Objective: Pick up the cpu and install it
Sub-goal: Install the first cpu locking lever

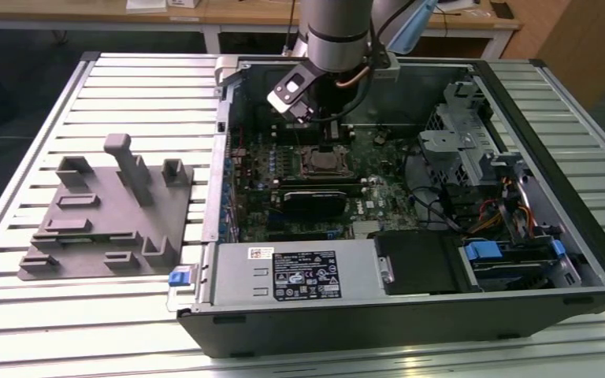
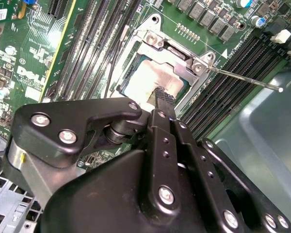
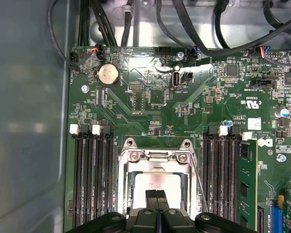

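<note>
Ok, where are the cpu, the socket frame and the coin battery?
cpu (image 3: pixel 157 180), first wrist view, bare middle of its silvery top.
socket frame (image 3: pixel 157 156), first wrist view, metal bar between its two screws.
coin battery (image 3: pixel 108 74), first wrist view, centre of its round face.

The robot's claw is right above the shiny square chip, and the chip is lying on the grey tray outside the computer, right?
Not quite. The gripper is above the cpu, but the cpu lies inside the socket frame on the green motherboard, not on the grey tray. The first wrist view shows this.
</note>
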